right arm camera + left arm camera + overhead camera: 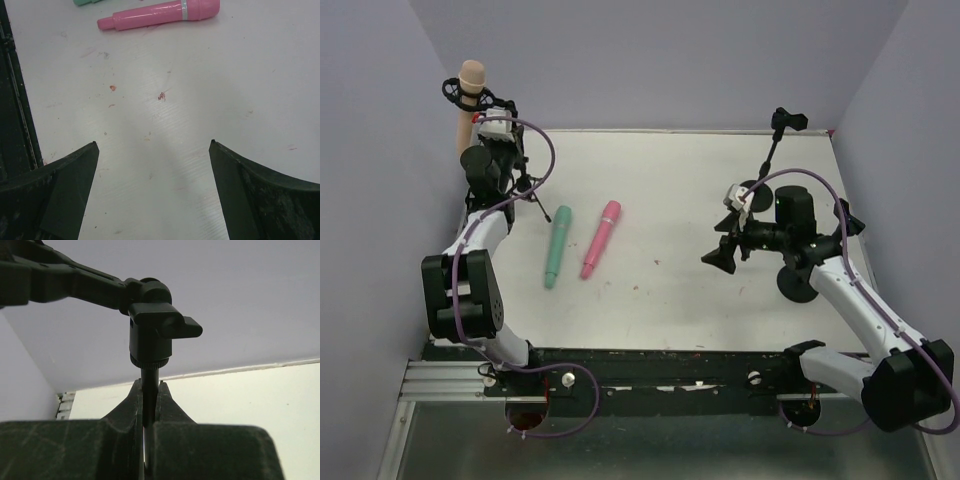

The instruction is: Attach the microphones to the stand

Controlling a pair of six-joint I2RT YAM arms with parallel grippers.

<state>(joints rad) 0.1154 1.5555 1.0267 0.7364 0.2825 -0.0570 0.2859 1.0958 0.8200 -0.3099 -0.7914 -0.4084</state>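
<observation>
- Counter [680, 290]: white; lilac walls [670, 60] on L, far and R sides; black rail w/ both arm bases along near edge.
- Open room: bare strip of counter between pink mic [601, 238] and R claw [720, 258].
- Holder: ring mount of L stand [490, 100], far-L corner, carries peach mic [470, 80], upright, head up.
- Mics, 3: peach in mount; teal mic [557, 247] and pink lying flat side by side, apart, L of centre.
- Stands, 3: L stand; two R stands [775, 140], one far-R, one nearer, clips on top.
- L claw [150, 390]: clenched on L stand's thin rod, just under swivel knob.
- R claw: spread wide, holding nothing, above counter.
</observation>
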